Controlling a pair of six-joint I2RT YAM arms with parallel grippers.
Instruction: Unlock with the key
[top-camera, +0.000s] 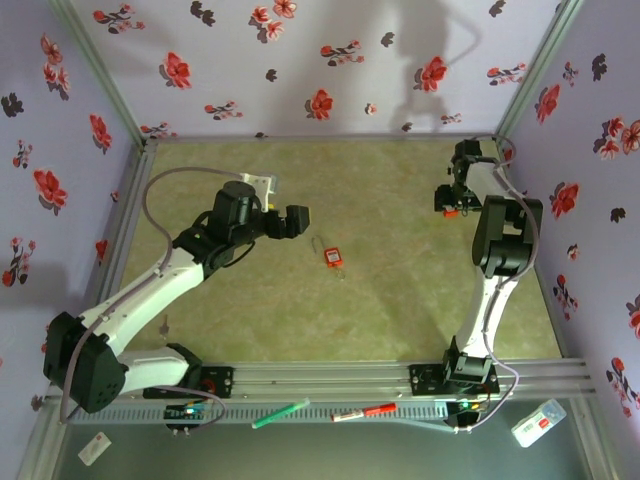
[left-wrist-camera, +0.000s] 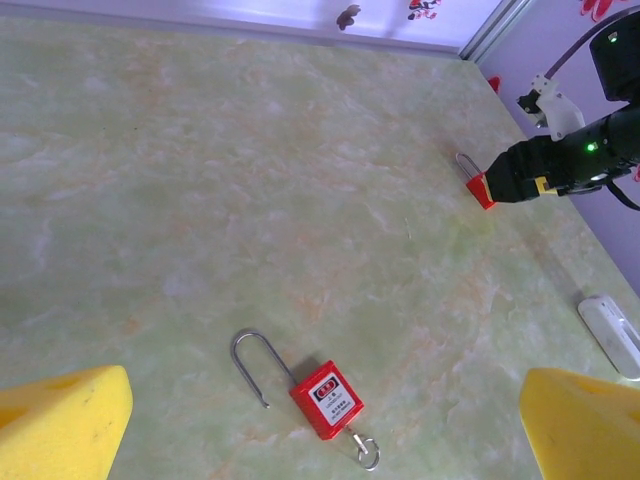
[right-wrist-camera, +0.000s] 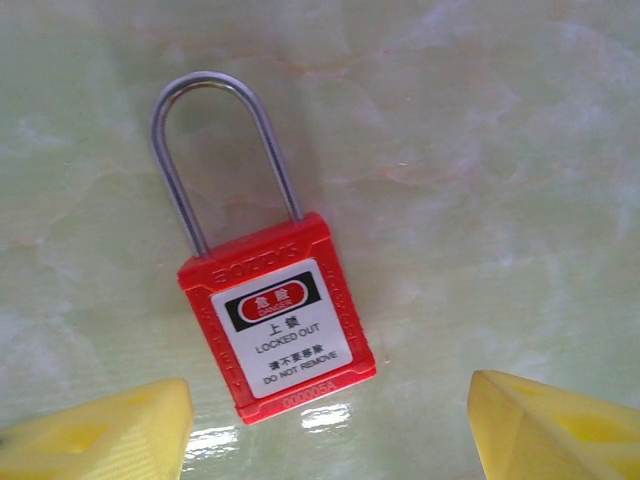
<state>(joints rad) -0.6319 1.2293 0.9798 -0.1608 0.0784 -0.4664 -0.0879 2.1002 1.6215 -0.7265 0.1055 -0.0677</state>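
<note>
A green marbled tabletop (top-camera: 400, 300) lies between lilac walls (top-camera: 400, 60) printed with red flowers. Near its middle rests a red padlock (left-wrist-camera: 325, 398), shackle swung free and a key (left-wrist-camera: 366, 452) at its base, while the left gripper (top-camera: 298, 218) hovers just to its far left, jaws spread wide and empty. At the far right, the right gripper (top-camera: 450, 200) stands released over a second padlock (right-wrist-camera: 280, 320) whose shackle is closed, its yellow pads (right-wrist-camera: 100, 435) flanking the lock without touching.

Your left arm (top-camera: 150, 285) stretches forward, left gripper (top-camera: 296, 219) spread wide; your right arm (top-camera: 488, 300) stands folded, right gripper (top-camera: 449, 204) parted, pointing down.
</note>
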